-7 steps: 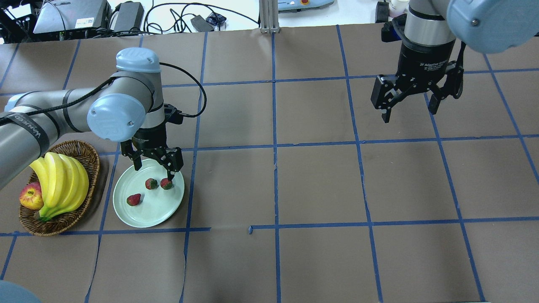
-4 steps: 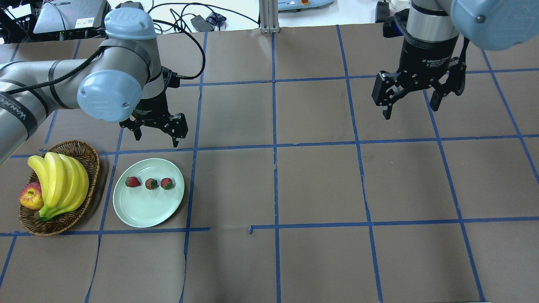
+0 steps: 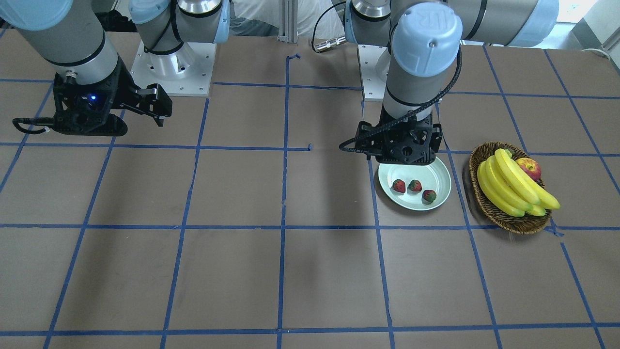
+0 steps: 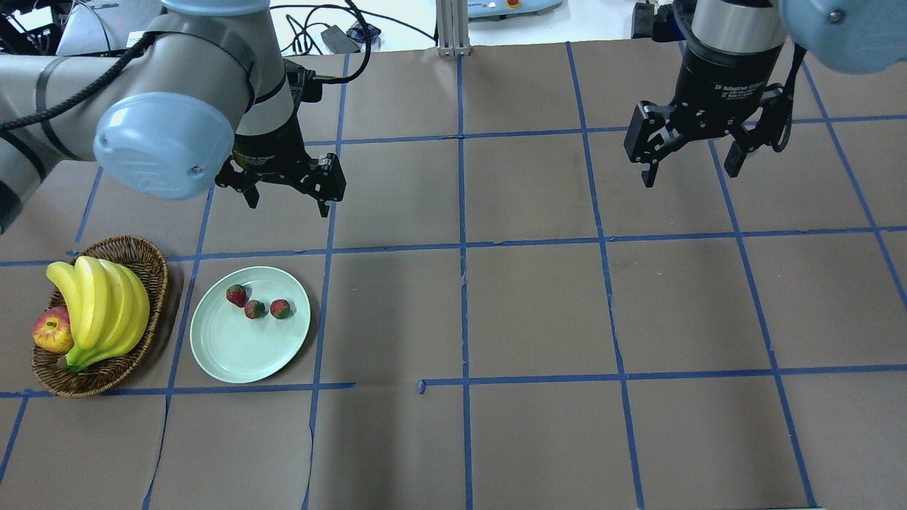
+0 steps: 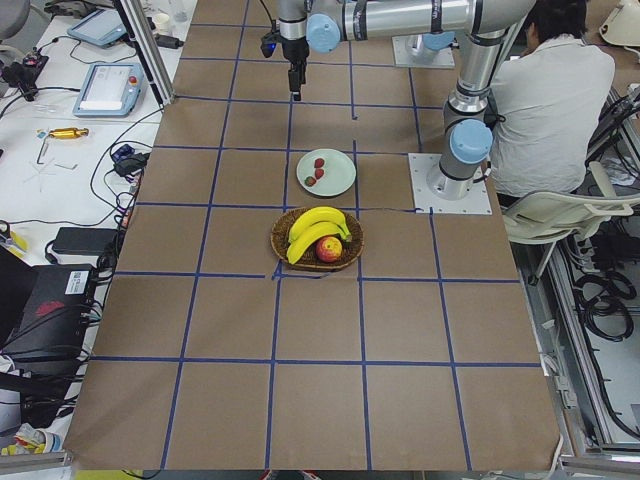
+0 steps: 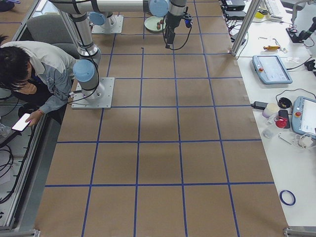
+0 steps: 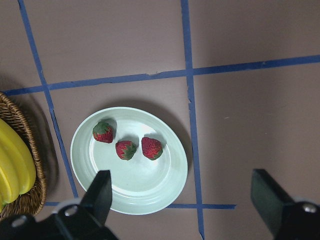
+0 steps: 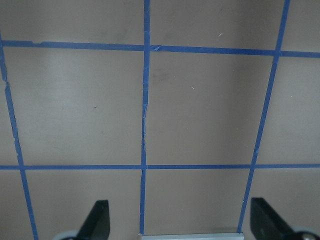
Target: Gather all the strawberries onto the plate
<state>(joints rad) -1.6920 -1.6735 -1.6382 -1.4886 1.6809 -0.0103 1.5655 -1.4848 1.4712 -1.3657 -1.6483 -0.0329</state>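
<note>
Since the earlier frames our left gripper (image 4: 288,204) has lifted clear of the plate (image 4: 241,358) and drawn back toward 12 o'clock in the overhead view. One of the strawberries (image 4: 254,309) has rolled from the plate's 7 o'clock side up beside the other two. Across the table (image 4: 538,312), we read the right arm as all but parked and the left as still withdrawing because nothing seems left to fetch. The left gripper hangs with its jaws spread wide and nothing between them. The right gripper (image 4: 689,176), far off at 3 o'clock, is likewise wide open and empty. The basket (image 4: 160,276), with bananas (image 4: 99,304) and an apple (image 4: 51,331), sits just beside the plate at its 9 o'clock and is no part of the job. The plate lies at roughly 6 to 7 o'clock from the left gripper, well apart from it. All three strawberries rest inside the rim, bunched in a short row across the plate's 12 to 1 o'clock part, so we judge the collecting done.
</note>
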